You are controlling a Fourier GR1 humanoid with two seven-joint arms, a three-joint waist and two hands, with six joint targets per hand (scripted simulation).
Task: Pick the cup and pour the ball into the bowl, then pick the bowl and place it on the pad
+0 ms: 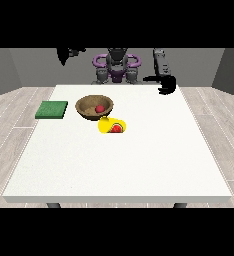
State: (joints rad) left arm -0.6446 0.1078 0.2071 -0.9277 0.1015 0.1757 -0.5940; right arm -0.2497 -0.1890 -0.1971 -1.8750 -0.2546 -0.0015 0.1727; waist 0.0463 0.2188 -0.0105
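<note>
A brown bowl [89,103] stands on the white table [119,165], left of its middle towards the back, with a red ball [99,108] inside. Just in front of the bowl and to its right, a yellow cup [109,124] lies on its side, and something red [117,129] shows at its mouth. A green pad [52,109] lies flat to the left of the bowl. The hand at the view's right [166,85] hovers over the table's back right edge, its fingers loosely curved and holding nothing. The hand at the view's left [69,53] is raised high, behind the table.
The robot's torso [116,67] stands behind the table's far edge. Grey plank floor surrounds the table on all sides.
</note>
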